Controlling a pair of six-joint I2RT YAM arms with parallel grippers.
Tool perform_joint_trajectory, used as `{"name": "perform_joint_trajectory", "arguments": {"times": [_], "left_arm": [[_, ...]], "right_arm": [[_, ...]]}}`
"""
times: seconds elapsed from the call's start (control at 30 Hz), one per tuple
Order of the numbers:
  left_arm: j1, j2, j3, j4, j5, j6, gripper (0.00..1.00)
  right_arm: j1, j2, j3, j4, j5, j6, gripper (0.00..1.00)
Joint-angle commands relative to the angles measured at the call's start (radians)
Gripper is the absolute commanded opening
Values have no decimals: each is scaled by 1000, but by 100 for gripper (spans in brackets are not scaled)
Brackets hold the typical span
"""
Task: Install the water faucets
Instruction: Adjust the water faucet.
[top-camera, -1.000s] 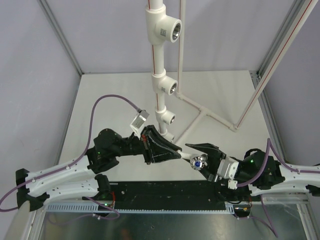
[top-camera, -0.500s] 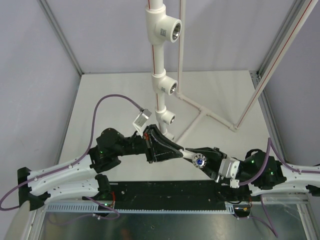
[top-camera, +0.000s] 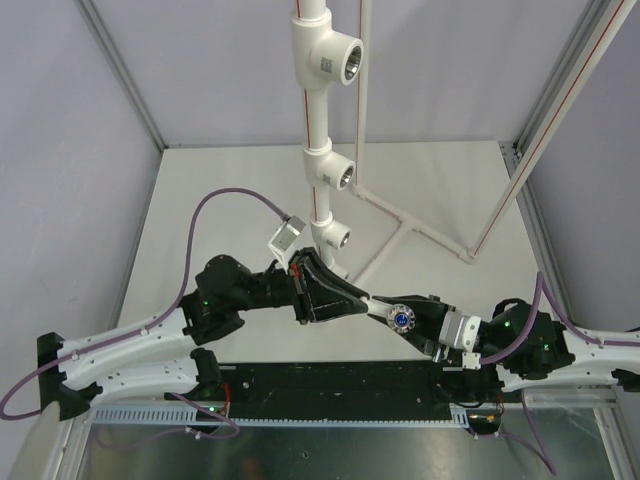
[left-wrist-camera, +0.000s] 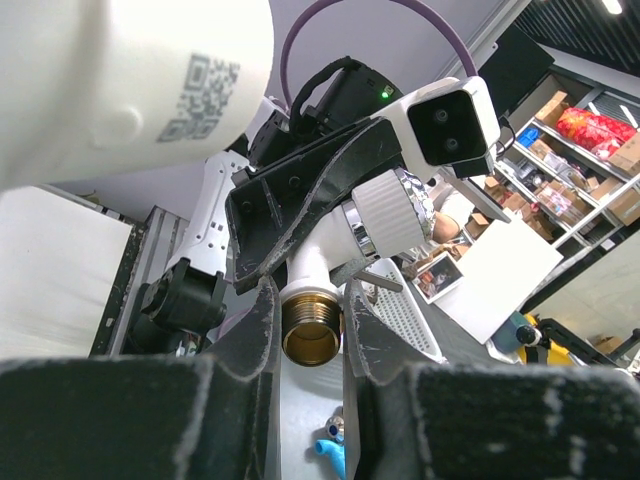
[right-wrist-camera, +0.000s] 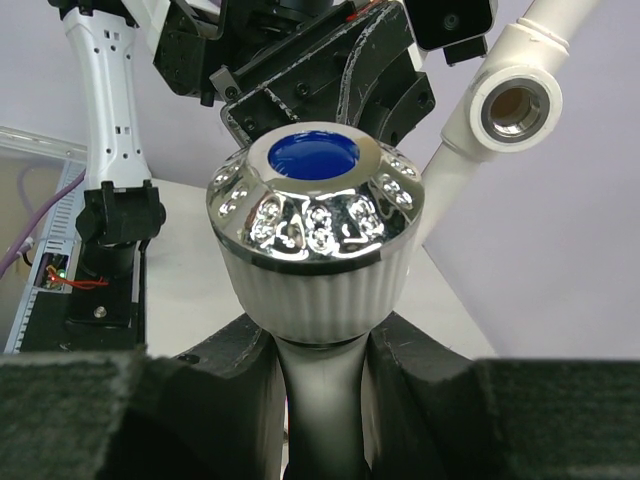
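Faucet (right-wrist-camera: 318, 290) sits clamped in both my tools at once. In my right gripper (right-wrist-camera: 318, 372) the fingers are closed on its neck, right under the chrome, blue-centred knob (right-wrist-camera: 314, 158), which stands up out of the jaws. My left gripper (left-wrist-camera: 309, 298) is shut on the other end. The brass thread (left-wrist-camera: 311, 332) pokes out between its fingertips, its open mouth facing the left wrist camera. Beyond the knob I see the left gripper's black fingers. Farther off to the right is a tee socket (right-wrist-camera: 517, 108) on the pipe frame (top-camera: 313, 130), apart from the faucet.
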Motion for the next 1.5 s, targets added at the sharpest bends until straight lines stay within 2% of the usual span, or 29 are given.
{"name": "perform_joint_trajectory", "arguments": {"times": [0.0,0.37,0.67,0.73,0.8,0.87,1.0,1.03,1.1,1.17,1.23,1.3,1.47], "left_arm": [[-29,74,-29,-102,85,38,0],[-38,84,-24,-102,89,39,0],[-39,96,-21,-104,93,37,0],[-40,100,-18,-104,96,36,0],[-41,104,-14,-103,96,36,0],[-41,108,-12,-104,96,36,0],[-40,97,-13,-104,71,47,2],[-39,86,-17,-103,61,52,7],[-35,58,-30,-108,32,60,28],[-27,13,-49,-121,-4,73,59],[-17,-50,-72,-151,-46,93,86],[-3,-126,-91,-206,-92,119,96],[32,-302,-101,-428,-223,191,99]], "right_arm": [[-1,45,62,174,33,65,28],[-1,61,75,164,43,53,37],[-1,65,79,150,40,53,39],[-2,69,80,148,38,55,36],[-1,73,82,146,35,57,23],[-1,76,83,137,25,63,7],[-1,64,85,102,15,117,0],[-1,56,88,90,35,152,0],[-1,38,106,42,80,209,0],[-1,14,125,-38,116,250,0],[0,-11,134,-112,163,297,0],[1,-28,142,-191,213,350,0],[2,-22,153,-329,355,443,0]]}}
